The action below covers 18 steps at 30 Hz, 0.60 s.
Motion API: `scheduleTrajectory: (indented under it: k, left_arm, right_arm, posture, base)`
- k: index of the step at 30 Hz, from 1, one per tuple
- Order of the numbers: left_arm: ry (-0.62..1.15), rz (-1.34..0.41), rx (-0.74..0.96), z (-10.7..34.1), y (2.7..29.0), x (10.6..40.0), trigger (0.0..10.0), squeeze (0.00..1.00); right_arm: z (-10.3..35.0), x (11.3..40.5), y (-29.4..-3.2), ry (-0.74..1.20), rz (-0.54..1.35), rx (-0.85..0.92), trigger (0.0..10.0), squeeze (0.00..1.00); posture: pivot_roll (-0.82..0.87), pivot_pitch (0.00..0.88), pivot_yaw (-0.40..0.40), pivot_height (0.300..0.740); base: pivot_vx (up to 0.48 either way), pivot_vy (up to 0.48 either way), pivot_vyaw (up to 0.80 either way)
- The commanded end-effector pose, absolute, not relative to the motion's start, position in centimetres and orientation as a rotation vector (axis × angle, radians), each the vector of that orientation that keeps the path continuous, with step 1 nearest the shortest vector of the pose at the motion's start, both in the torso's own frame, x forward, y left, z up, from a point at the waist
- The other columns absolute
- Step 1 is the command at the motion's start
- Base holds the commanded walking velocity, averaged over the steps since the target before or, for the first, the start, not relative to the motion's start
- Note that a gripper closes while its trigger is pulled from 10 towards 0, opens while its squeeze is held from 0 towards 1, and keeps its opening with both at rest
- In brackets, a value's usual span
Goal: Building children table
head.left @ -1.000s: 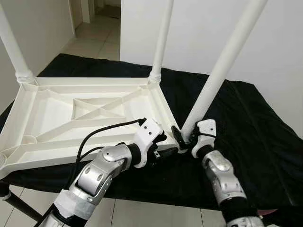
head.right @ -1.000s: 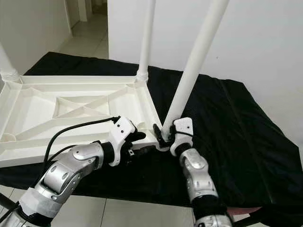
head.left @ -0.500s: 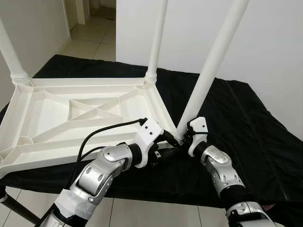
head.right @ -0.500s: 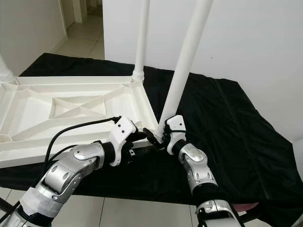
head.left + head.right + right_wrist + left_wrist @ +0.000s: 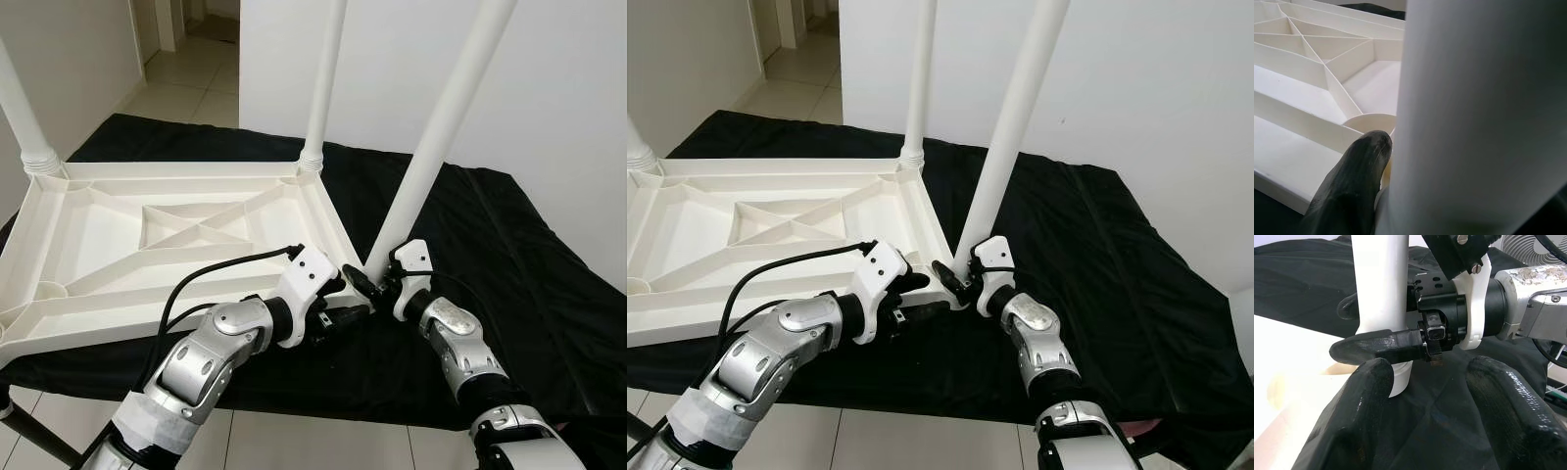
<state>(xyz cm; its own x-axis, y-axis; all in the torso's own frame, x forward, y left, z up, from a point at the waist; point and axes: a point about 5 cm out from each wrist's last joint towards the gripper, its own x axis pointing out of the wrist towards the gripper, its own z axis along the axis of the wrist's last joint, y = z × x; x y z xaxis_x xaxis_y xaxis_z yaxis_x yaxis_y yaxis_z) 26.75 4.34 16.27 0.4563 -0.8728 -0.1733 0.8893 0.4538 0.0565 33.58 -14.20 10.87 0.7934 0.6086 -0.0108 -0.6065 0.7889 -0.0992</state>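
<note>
Gripping the third leg [image 5: 441, 132] near its base, the right end effector [image 5: 373, 285] is seating it at the upturned tabletop's [image 5: 118, 245] near corner on the black-draped bench [image 5: 509, 255]. Left end effector [image 5: 345, 315] is hovering open beside. Two legs are standing; one socket looks unfilled.

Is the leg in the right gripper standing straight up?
No, the leg held by the right gripper leans away from the tabletop, unlike the upright far leg.

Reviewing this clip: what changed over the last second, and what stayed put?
The right gripper swung the tilted white leg more upright and carried its foot in against the near corner of the upturned tabletop, staying clamped on it throughout. The left gripper stayed beside that corner, open. The two fitted legs and the black cloth are unchanged.
</note>
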Motion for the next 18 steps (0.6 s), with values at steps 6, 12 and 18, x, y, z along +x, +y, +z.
scheduleTrajectory:
  k: [6,12,18]
  left_arm:
    - [0.135,-1.119,0.159,16.12,3.92,26.62,10.0,0.0]
    - [0.136,-1.106,0.152,16.04,3.95,26.71,10.0,0.0]
    - [0.133,-1.083,0.147,16.07,4.22,26.95,10.0,0.0]
  right_arm:
    - [8.38,33.34,-14.17,0.112,0.578,-0.152,10.0,0.0]
    - [8.38,33.77,-14.45,0.123,0.413,-0.084,10.0,0.0]
    - [8.15,33.39,-13.81,0.126,0.276,-0.002,10.0,0.0]
  posture:
    - [0.04,0.0,-0.121,0.74]
    - [0.03,0.0,-0.118,0.74]
    - [0.03,0.0,-0.127,0.74]
  base:
    - [0.0,0.0,0.0]
    - [0.0,0.0,0.0]
    - [0.0,0.0,0.0]
